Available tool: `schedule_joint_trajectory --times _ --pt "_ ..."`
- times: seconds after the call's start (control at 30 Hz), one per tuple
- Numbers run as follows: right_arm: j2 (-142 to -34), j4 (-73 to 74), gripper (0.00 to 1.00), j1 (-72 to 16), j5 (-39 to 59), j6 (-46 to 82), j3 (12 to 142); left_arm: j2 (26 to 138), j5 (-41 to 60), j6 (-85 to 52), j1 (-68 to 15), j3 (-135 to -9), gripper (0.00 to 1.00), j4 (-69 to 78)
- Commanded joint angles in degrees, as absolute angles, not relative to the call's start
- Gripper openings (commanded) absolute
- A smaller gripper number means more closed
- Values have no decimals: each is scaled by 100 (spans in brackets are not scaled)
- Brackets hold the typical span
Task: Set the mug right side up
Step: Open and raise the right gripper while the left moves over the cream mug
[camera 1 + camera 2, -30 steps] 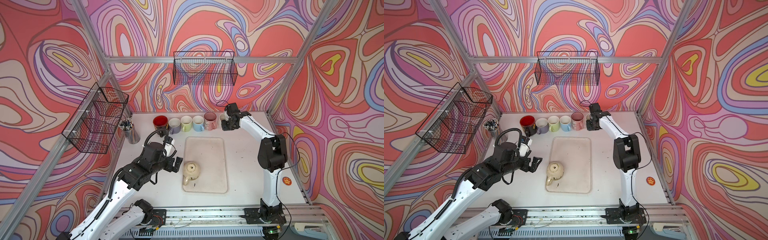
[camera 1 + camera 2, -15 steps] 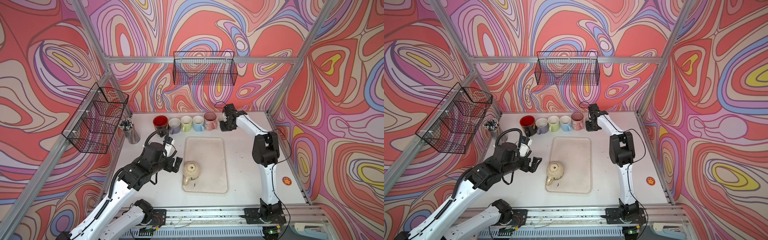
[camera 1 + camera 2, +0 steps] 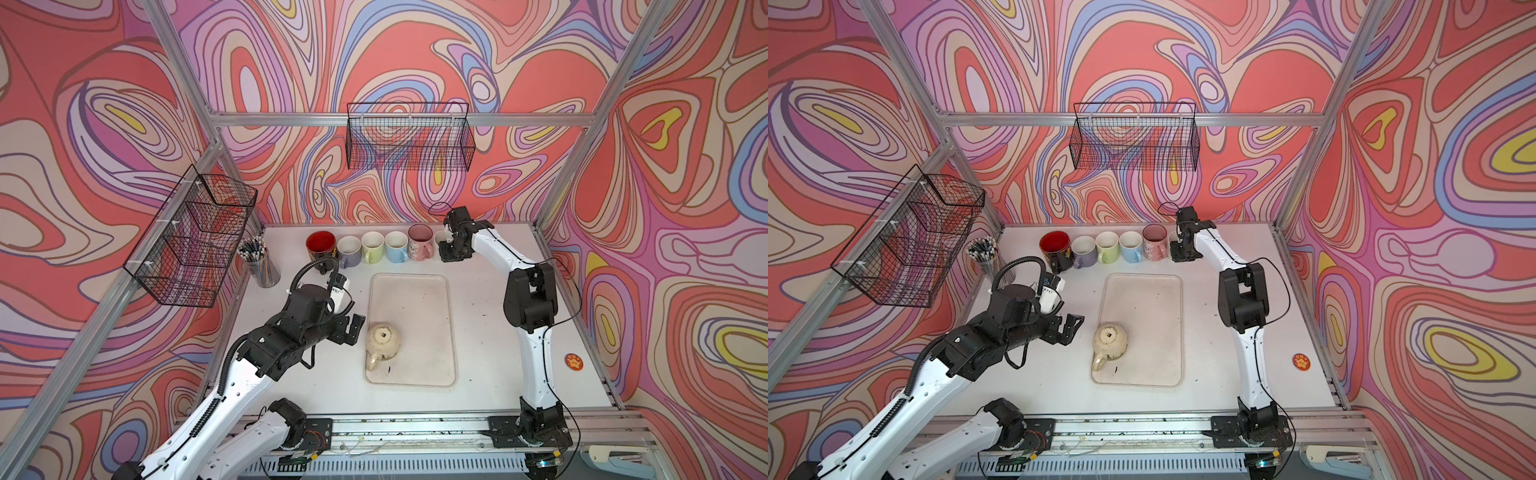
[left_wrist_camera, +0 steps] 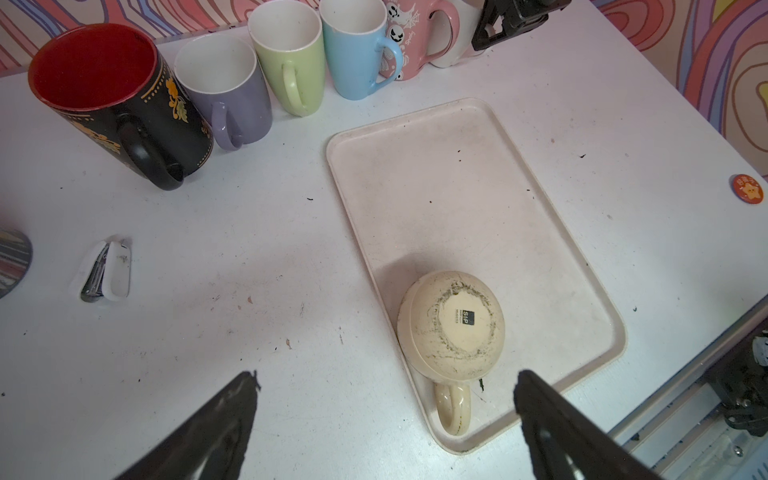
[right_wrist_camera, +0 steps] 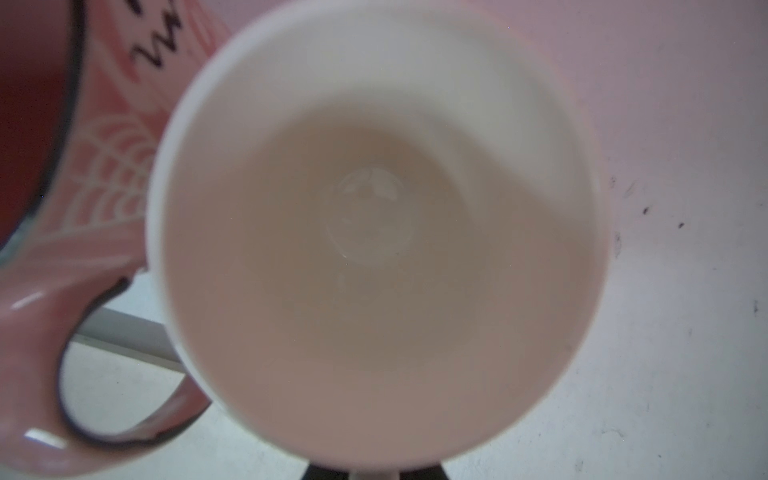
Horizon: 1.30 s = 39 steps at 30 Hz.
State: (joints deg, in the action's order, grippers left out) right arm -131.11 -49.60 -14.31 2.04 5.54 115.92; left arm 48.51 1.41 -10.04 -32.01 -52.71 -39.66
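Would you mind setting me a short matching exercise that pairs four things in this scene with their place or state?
Things:
1. cream mug
2. black mug
3. left gripper
4. white mug

Places or states:
A. open, beside the tray
B. red inside, at the row's left end in both top views
C. upright, next to the pink mug
D. upside down on the tray

Pairs: 1-D, 2-B, 3-A, 4-C.

white mug (image 5: 374, 249) blurred up close, pink mug (image 5: 62, 311) cut off.
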Motion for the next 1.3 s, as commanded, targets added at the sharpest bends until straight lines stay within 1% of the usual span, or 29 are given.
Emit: schedule_joint_trajectory --times 0.0,0.17,0.27,0.47,0.63,0.73,0.93,1.0,1.13,1.27 --pt "-13209 -4838 17 -1415 263 483 11813 4854 88 -902 -3234 -5190 99 -4096" --pt "-13206 -4860 28 -1418 272 469 11813 4902 115 -889 -3234 -5191 99 -4106" --pt "-13178 -4877 34 -1408 268 442 11801 4943 204 -872 -3234 -5190 96 -4110" --pt "-12989 -4869 41 -1415 239 424 11718 5140 476 -818 -3230 -5212 89 -4147" --pt "-12600 -4748 43 -1407 246 423 11404 5370 687 -827 -3289 -5286 85 -4252" --pt "-12152 -4433 44 -1412 316 496 10956 5548 711 -851 -3456 -5397 84 -4396" --pt "-10860 -3230 45 -1416 883 847 9462 5842 -112 -937 -4116 -5638 81 -4813" --pt "-10388 -2836 45 -1415 1003 950 8936 5908 -320 -1027 -4250 -5710 78 -4979" --pt "-9338 -2080 45 -1419 1282 1224 7835 5911 -273 -1393 -4338 -5599 70 -5148" --pt "-8499 -1443 45 -1433 1590 1678 6862 5910 -419 -1787 -4574 -5382 67 -5159"
